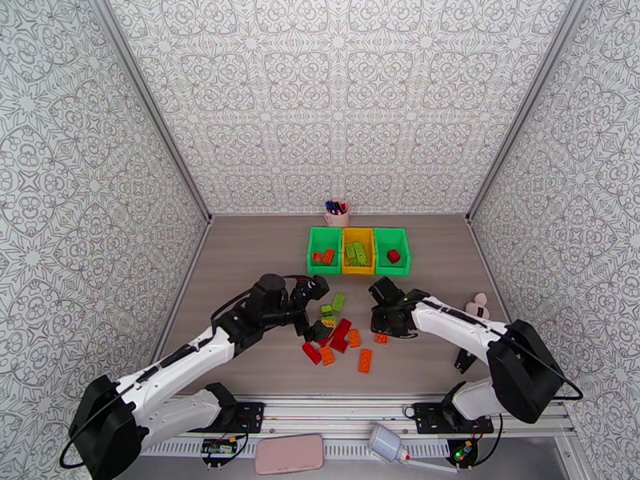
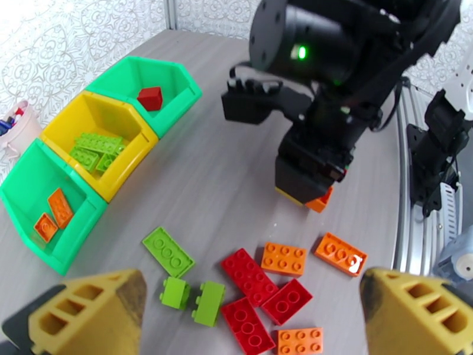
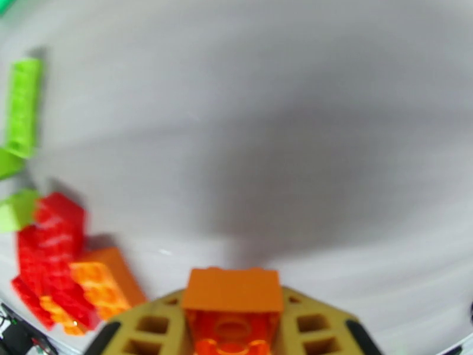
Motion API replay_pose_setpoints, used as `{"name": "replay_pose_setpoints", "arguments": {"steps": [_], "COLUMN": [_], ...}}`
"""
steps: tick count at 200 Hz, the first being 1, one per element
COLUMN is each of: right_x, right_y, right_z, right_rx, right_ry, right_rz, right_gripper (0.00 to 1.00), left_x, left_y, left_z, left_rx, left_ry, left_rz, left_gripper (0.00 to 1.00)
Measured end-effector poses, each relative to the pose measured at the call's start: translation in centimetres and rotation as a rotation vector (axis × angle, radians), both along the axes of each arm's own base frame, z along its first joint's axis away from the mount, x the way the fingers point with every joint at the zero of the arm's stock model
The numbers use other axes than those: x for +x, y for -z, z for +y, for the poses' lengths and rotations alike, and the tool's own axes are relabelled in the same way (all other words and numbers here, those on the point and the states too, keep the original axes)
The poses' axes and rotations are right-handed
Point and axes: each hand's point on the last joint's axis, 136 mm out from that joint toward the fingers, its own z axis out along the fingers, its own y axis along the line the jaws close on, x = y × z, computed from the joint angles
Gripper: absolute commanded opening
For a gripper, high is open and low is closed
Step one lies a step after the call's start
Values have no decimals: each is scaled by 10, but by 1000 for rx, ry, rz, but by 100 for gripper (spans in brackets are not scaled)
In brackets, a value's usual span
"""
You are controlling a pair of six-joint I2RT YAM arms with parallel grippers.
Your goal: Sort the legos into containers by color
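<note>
Walls (image 1: 336,98) all swirly patterned, grey woodgrain tabletop (image 1: 240,258); right gripper (image 3: 232,332) pinching an orange lego (image 3: 232,289), left gripper (image 2: 251,312) spread wide above loose legos (image 2: 248,276)

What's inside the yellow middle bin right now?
Inside the yellow bin are light green legos, at least three long ones, lying overlapped. Whatever sits beneath them is covered, and the near wall hides part of the floor.
</note>
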Motion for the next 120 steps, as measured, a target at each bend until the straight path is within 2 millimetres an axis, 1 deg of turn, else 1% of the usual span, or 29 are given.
{"name": "replay_pose_setpoints", "arguments": {"steps": [26,47,59,86,120], "right_x": [38,75,95,139,191], "right_y": [-38,-71,-85,-104,-112], "right_z": [22,45,58,89,122], "right_rx": [36,57,65,70,72], "right_ry": [-80,-149,-186,-253,-299], "right_rz": [-167,-309,-378,-502,-604], "right_gripper": [27,25,24,22,21], "left_x": [-3,-5,-5,-2,2], "left_y": [-7,-14,-16,-21,-22], "left_z": [11,22,29,45,57], "left_rx": [-18,-38,-48,-64,-80], "left_ry": [-49,-102,-138,-228,-308], "left_rz": [-19,-40,-51,-74,-76], "left_gripper": [100,100,100,100,100]}}
